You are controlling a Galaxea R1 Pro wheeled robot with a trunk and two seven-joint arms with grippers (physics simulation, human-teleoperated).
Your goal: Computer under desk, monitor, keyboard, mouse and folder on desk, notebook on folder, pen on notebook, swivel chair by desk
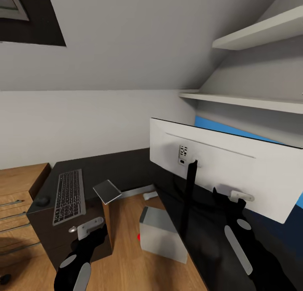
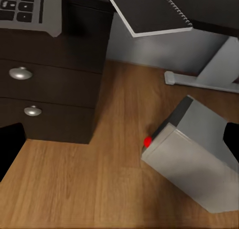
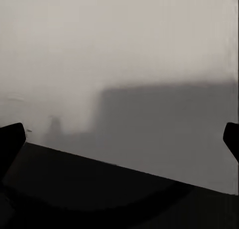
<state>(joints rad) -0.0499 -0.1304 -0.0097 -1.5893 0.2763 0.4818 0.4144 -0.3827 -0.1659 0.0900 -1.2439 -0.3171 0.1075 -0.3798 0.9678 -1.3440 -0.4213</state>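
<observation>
At the centre and right of the head view, the black L-shaped desk [image 1: 139, 164] carries the monitor [image 1: 235, 173], its white back toward the camera and its thin black stand [image 1: 190, 185] resting on the desktop. At lower left, on the drawer section of the desk, lies the keyboard [image 1: 68, 196], lengthwise away from the camera. The mouse [image 1: 41, 201] sits just beside its left edge. A grey notebook [image 1: 107, 191] lies at the inner edge of the desk, right of the keyboard, partly overhanging the floor. The computer [image 1: 162, 235] stands on the wooden floor [image 1: 126, 257] in the desk's inner corner, lower centre, with a red light on its left end.

The left gripper [image 1: 86, 228] hangs at the bottom left, in front of the drawers [image 2: 30, 89]; in the left wrist view its fingers [image 2: 10, 144] are spread wide with nothing between them. The right gripper [image 1: 229, 198] is raised close behind the monitor's back at lower right; its fingers [image 3: 12, 139] sit at opposite edges of the right wrist view, released and empty.
</observation>
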